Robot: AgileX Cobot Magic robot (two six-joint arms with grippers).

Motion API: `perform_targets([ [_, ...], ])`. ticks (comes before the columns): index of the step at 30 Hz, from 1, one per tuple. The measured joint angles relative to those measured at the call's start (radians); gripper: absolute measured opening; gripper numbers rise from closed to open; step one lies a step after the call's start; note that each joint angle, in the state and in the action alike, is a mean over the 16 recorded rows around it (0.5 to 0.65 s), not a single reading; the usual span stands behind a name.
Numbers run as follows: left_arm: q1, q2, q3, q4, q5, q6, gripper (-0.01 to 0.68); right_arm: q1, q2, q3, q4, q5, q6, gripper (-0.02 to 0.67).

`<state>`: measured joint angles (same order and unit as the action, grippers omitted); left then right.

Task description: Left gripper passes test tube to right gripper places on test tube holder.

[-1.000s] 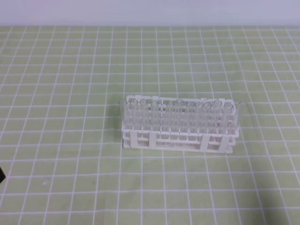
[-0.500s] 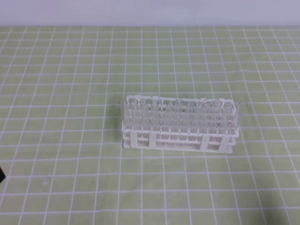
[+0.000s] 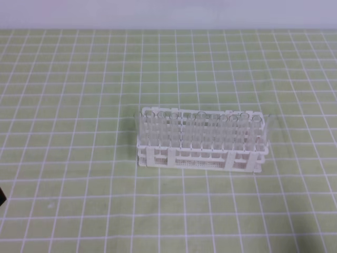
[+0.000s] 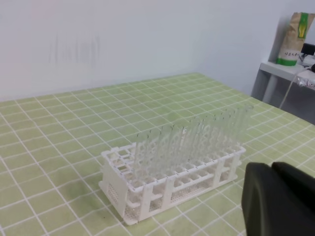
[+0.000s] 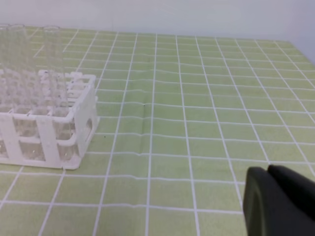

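The white test tube holder [image 3: 200, 153] stands in the middle of the green grid mat, also seen in the left wrist view [image 4: 147, 196] and at the left of the right wrist view [image 5: 49, 137]. Several clear tubes [image 3: 158, 126] stand upright in its front row. I cannot tell the task's test tube from the others, and neither gripper holds one. The left gripper [image 4: 271, 167] is shut and empty, low and to the right of the holder's near end. The right gripper [image 5: 267, 169] is shut and empty, well to the right of the holder.
The green mat with white grid lines [image 3: 79, 79] covers the table up to a pale wall [image 3: 168, 13] at the back. A dark bit shows at the left edge of the high view [image 3: 1, 198]. A white shelf with a paper bag [image 4: 295, 39] stands beyond the table's right side.
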<state>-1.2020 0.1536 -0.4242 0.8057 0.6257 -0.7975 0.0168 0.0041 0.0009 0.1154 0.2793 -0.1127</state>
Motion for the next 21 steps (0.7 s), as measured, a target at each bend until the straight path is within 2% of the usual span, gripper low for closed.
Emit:
perform_targets([
  [14,0.022,0.000,0.023,0.012,-0.010,0.005,-0.002,0.000,0.000,0.000,0.000,0.000,0.000,-0.016],
  [17,0.057,-0.001,0.030,-0.006,-0.022,0.026,-0.003,0.000,0.000,0.000,0.000,0.000,0.000,-0.016],
  [21,0.140,-0.003,0.039,-0.070,-0.068,0.103,-0.003,0.000,0.000,0.000,0.000,0.000,0.000,-0.016],
])
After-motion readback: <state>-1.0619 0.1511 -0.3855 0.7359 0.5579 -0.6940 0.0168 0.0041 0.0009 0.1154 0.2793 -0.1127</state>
